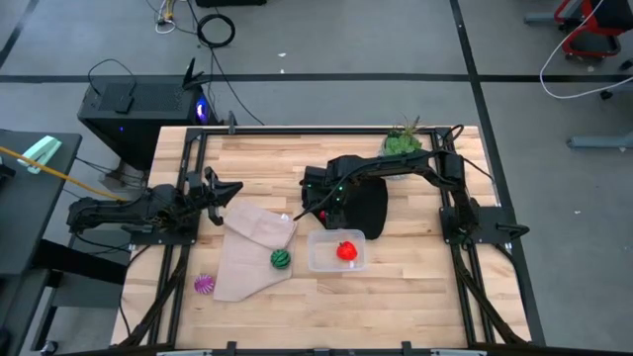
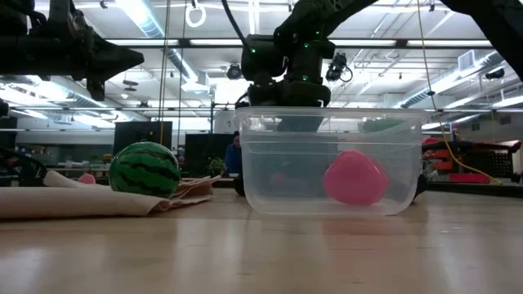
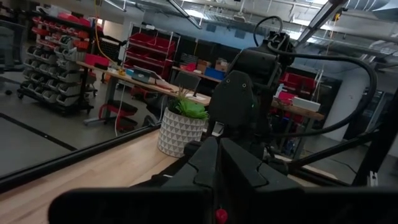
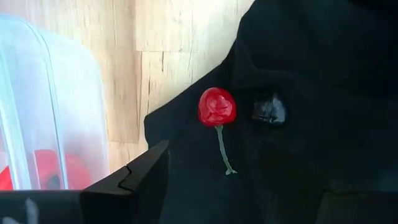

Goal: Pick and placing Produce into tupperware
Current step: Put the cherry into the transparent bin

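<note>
The clear tupperware (image 1: 336, 249) stands on the wooden table at middle front, with the red piece (image 1: 346, 250) inside it. The red piece shows pink through the tupperware wall in the low view (image 2: 355, 178). The green striped ball (image 1: 281, 259) rests on the beige cloth (image 1: 247, 252). The purple ribbed ball (image 1: 205, 284) lies on the table left of the cloth. My right gripper (image 1: 318, 203) is open and empty over the black cloth (image 1: 368, 208), just behind the tupperware. My left gripper (image 1: 226, 188) is shut and empty above the table's left side.
A small red cherry-like piece with a green stem (image 4: 216, 107) lies on the black cloth beside a dark lump (image 4: 268, 109). A leafy plant in a pale pot (image 1: 401, 141) stands at the far edge. Bare wood shows right of the tupperware.
</note>
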